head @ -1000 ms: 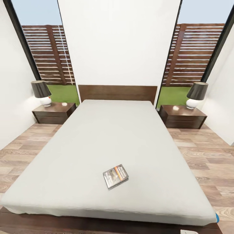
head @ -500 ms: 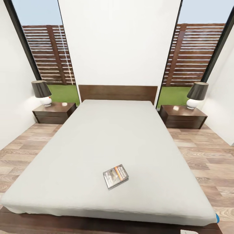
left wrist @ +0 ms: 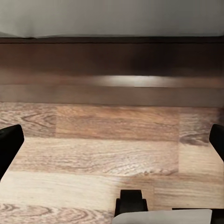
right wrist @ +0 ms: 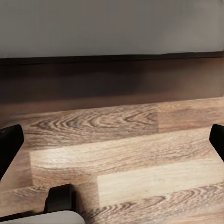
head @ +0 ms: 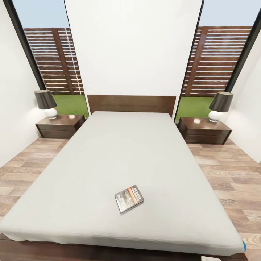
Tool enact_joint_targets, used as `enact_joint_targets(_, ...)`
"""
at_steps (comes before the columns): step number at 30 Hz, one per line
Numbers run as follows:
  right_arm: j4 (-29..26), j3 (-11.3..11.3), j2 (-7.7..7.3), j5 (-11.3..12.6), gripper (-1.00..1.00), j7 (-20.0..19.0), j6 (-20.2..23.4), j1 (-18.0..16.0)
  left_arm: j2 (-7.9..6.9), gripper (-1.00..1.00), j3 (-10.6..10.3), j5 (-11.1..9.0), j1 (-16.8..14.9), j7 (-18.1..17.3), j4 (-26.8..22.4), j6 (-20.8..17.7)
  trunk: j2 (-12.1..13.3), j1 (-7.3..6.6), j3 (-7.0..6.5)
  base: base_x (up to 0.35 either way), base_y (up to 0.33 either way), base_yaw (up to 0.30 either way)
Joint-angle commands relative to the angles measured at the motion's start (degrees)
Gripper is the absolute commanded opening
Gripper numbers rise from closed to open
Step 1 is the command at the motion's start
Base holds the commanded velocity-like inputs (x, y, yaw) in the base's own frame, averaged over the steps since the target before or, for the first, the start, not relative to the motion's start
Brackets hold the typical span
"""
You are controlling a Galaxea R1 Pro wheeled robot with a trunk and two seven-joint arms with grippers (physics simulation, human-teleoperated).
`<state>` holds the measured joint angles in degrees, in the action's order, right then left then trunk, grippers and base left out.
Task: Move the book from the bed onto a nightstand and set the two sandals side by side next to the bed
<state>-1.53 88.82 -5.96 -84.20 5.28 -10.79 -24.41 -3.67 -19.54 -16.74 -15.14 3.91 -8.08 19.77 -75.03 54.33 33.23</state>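
At lower centre of the head view we note the book (head: 129, 198) lying flat on the bed (head: 108, 152). Both wrist views show the left gripper (left wrist: 112, 140) and right gripper (right wrist: 112, 140) spread wide over the plank floor (left wrist: 93, 158), holding nothing.

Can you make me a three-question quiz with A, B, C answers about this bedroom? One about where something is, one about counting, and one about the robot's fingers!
1. Where is the book?
A. On the bed, near its foot
B. On a nightstand
C. On the floor

2. How many lamps are there?
A. One
B. Two
C. Three

3. How are the left gripper fingers?
A. Shut on the book
B. Shut on a sandal
C. Spread apart, holding nothing

Answers:
1 A: the book lies flat on the grey mattress.
2 B: the left lamp stands on one nightstand, the right lamp on the other nightstand.
3 C: the wood floor shows between the fingers.
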Motion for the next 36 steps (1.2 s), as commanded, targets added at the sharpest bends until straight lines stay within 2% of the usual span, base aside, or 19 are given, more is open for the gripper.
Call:
enact_joint_targets(1, 0.06, 0.45, -0.02, -0.61, 1.00, 0.26, -0.11, -0.02, -0.02, 1.00, -0.50, -0.27, -0.02, 0.31, -0.01, 0.12, -0.02, 0.00, 0.05, 0.047, 0.000, 0.000)
enact_joint_targets(21, 0.04, 0.48, -0.07, -0.55, 1.00, 0.26, -0.11, -0.02, -0.18, 1.00, -0.57, -0.16, 1.97, 0.73, 1.17, -0.80, -0.02, 0.00, 0.05, 0.013, 0.000, 0.000)
enact_joint_targets(36, -0.04, 0.51, -0.09, -0.53, 1.00, 0.26, -0.11, -0.02, -0.19, 1.00, -0.60, -0.14, 2.28, 0.75, 1.63, -0.87, -0.02, 0.00, 0.05, 0.000, 0.000, 0.000)
